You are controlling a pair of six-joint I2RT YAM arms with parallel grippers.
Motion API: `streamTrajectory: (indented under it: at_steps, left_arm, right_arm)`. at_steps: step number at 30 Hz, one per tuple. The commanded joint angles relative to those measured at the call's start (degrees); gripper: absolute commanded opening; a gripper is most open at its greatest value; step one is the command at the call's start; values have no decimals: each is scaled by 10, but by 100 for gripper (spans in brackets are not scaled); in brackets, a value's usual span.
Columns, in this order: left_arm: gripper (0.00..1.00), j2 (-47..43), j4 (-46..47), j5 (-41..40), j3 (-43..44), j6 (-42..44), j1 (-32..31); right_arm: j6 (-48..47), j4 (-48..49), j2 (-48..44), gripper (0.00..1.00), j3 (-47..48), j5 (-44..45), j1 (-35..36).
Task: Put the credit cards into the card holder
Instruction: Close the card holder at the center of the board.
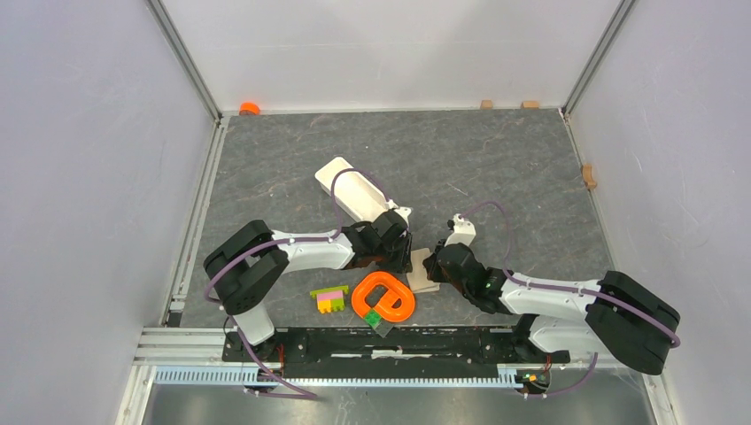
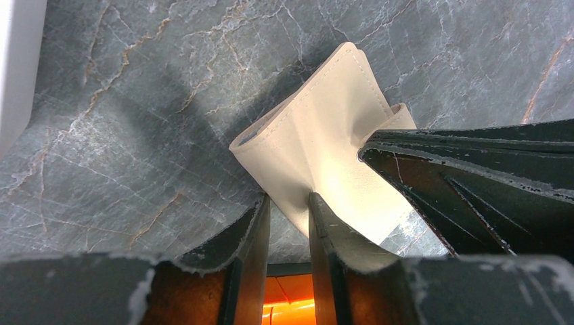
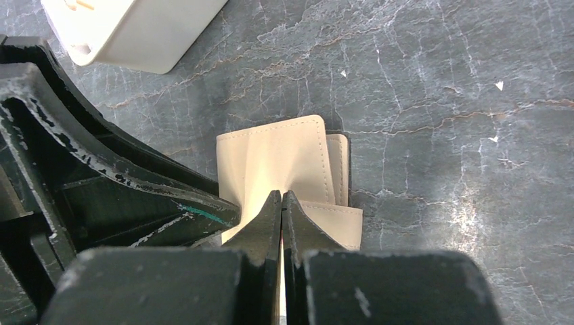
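The beige card holder (image 1: 423,276) lies on the grey table between my two grippers. In the left wrist view the card holder (image 2: 318,135) is partly unfolded, and its near corner reaches between the tips of my left gripper (image 2: 290,203), whose jaws stand a narrow gap apart with table showing between them. My right gripper (image 3: 281,198) is shut on a flap of the card holder (image 3: 277,156). In the top view my left gripper (image 1: 403,254) and right gripper (image 1: 434,266) almost meet over it. No credit card is in view.
A long white tray (image 1: 350,188) lies just behind the left gripper. An orange ring-shaped object (image 1: 383,297) with a small green piece (image 1: 375,317) and pink-yellow-green toy bricks (image 1: 329,299) sit near the front edge. Small blocks (image 1: 486,104) line the back wall.
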Motion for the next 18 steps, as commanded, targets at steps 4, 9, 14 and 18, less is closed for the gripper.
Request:
streamTrajectory:
  at_steps: [4, 9, 14, 18]
  left_arm:
    - [34, 20, -16, -34, 5, 22, -1]
    - [34, 20, -16, -34, 5, 20, -1]
    - [34, 19, -16, -34, 4, 19, -1]
    - [34, 16, -16, -34, 3, 19, -1]
  right_arm:
    - [5, 21, 1, 0, -5, -4, 4]
    - [15, 21, 2, 0, -6, -11, 9]
    - [21, 27, -2, 0, -11, -11, 11]
    - [20, 22, 4, 0, -10, -7, 12]
